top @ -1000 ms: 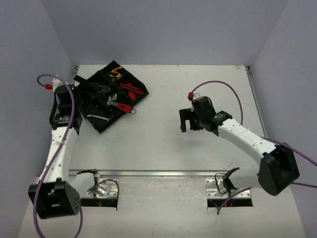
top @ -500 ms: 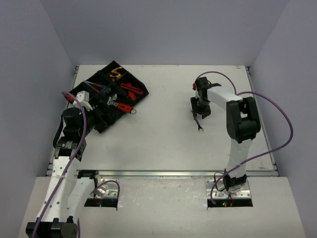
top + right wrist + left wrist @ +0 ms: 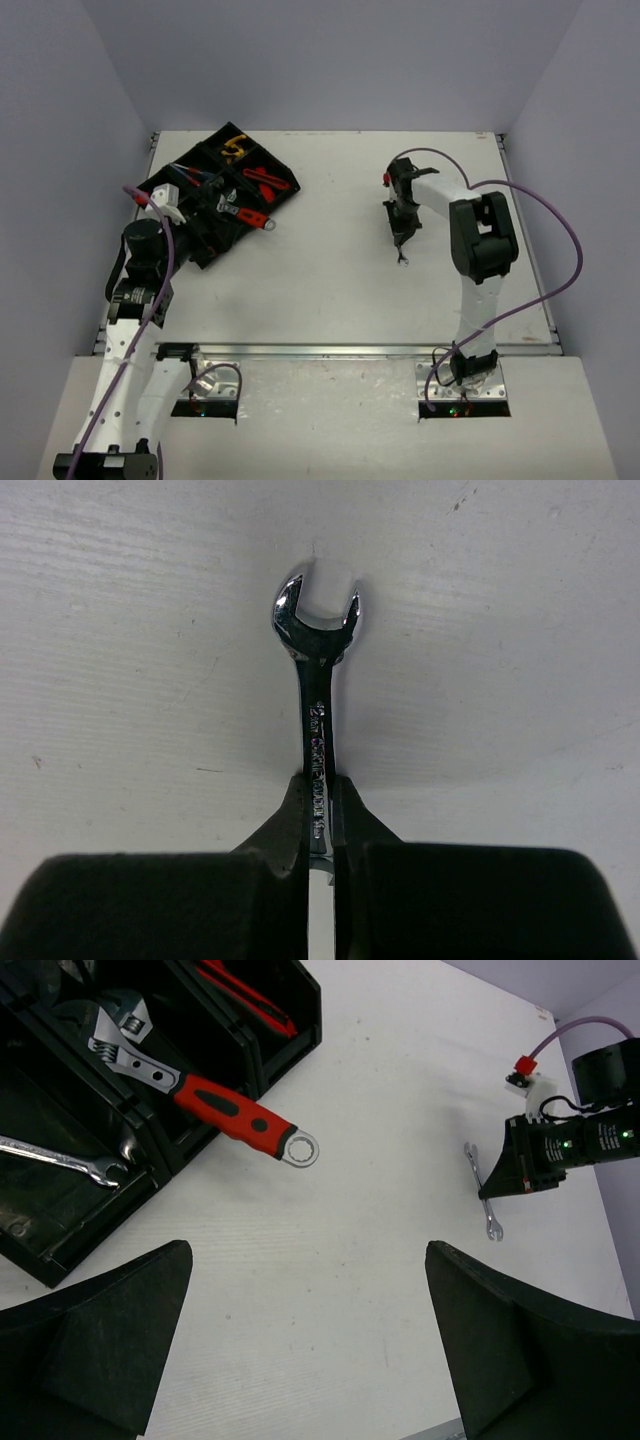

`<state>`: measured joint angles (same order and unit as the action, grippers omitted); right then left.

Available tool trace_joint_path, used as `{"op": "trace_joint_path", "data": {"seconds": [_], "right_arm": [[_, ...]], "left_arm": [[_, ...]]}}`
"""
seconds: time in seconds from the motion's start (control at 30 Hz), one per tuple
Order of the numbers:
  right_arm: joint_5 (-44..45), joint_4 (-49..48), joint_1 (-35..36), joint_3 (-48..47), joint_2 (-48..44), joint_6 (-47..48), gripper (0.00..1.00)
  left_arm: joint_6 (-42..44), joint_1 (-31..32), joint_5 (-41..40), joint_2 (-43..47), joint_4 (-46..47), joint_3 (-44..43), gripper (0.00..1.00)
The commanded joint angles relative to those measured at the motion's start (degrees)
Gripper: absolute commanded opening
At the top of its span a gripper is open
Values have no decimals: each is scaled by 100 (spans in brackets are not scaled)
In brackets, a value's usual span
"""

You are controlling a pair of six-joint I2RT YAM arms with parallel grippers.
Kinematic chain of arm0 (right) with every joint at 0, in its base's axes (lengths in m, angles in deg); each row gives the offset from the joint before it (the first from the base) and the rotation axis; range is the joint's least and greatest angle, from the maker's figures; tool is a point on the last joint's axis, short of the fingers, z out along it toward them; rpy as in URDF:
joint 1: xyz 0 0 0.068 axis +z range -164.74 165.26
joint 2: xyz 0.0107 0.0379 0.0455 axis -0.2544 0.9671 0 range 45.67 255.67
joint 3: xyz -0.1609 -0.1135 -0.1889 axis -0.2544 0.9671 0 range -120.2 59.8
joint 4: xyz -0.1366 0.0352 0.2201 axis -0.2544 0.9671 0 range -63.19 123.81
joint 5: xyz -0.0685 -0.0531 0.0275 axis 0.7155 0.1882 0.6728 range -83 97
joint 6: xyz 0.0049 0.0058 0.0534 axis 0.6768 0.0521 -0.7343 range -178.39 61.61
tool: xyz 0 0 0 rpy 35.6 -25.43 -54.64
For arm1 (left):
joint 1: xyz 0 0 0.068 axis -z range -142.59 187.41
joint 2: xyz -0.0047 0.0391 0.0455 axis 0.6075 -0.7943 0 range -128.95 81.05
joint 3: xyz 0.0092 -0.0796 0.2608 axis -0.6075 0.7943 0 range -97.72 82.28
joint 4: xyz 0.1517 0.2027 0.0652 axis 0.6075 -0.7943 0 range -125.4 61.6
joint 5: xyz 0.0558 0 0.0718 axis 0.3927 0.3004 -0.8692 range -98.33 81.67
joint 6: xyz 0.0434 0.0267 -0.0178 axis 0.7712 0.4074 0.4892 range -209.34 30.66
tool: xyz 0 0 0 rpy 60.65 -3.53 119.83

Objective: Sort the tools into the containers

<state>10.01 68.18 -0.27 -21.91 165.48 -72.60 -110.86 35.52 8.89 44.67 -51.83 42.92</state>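
Observation:
My right gripper [image 3: 318, 802] is shut on the shank of a silver spanner [image 3: 318, 680], low over the table right of centre; the spanner's open end points away from the jaws. In the top view the spanner [image 3: 402, 256] sticks out below that gripper [image 3: 402, 236]. The black divided tray [image 3: 214, 258] lies at the far left and holds yellow-handled pliers [image 3: 235, 147], red utility knives [image 3: 266, 180] and a silver spanner [image 3: 60, 1160]. A red-handled adjustable wrench [image 3: 215, 1105] rests across the tray's rim [image 3: 300, 1030]. My left gripper [image 3: 306, 1248] stands open over bare table beside the tray.
Grey walls close in the table [image 3: 330, 290] on three sides. A metal rail [image 3: 330, 350] runs along the near edge in front of the arm bases. A purple cable [image 3: 560, 240] loops off the right arm.
The right gripper has shut on the silver spanner after coming down to the table right of centre. The left arm pulled back from the tray's left side, then held still.

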Motion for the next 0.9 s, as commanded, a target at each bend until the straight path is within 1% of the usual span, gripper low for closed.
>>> {"op": "trace_joint_path", "data": {"seconds": [0.0, 0.07, 0.13, 0.17, 0.2, 0.27, 0.3, 0.47, 0.57, 0.6, 0.63, 0.73, 0.77, 0.87], "right_arm": [[-92, -406, 399, 506, -179, -227, 0], [-122, -518, 649, 675, -614, -329, 0], [-237, -723, 890, 811, -1108, -397, 0], [-274, -810, 984, 886, -1349, -446, 0], [-305, -875, 1053, 970, -1565, -513, 0], [-830, -1182, 1304, 1111, -1789, -558, 0], [-902, -1241, 1370, 1186, -1885, -618, 0], [-1463, -1781, 1941, 1470, -2365, -850, 0], [-1964, -2219, 2349, 1593, -2621, -940, 0], [-1980, -2348, 2437, 1597, -2708, -959, 0], [-2042, -2548, 2617, 1659, -2872, -1046, 0], [-1968, -2722, 2994, 1670, -3133, -1105, 0], [-1867, -2685, 3059, 1601, -3153, -1087, 0], [-1765, -2633, 3298, 1505, -3215, -1083, 0]], "left_arm": [[-332, 48, 541, -231, 541, 173, 100], [-931, 55, 1354, -488, 1118, 686, 100], [-1583, 285, 1673, -638, 2135, 1208, 100], [-1844, 489, 1641, -696, 2637, 1390, 100], [-2011, 779, 1420, -751, 3059, 1471, 100], [-2207, 1224, 1127, -988, 3498, 1595, 100], [-2394, 1412, 1073, -1059, 3869, 1647, 100], [-3319, 1737, 818, -1489, 5760, 2328, 100], [-3529, 2050, 630, -1744, 6639, 2526, 100], [-3574, 2060, 554, -1797, 6667, 2537, 100], [-3640, 2192, 421, -1903, 6884, 2538, 100], [-3787, 2398, -39, -2007, 6999, 2563, 95], [-3781, 2499, -117, -2020, 6994, 2557, 92], [-3789, 2722, -476, -2107, 6707, 2454, 88]]}}
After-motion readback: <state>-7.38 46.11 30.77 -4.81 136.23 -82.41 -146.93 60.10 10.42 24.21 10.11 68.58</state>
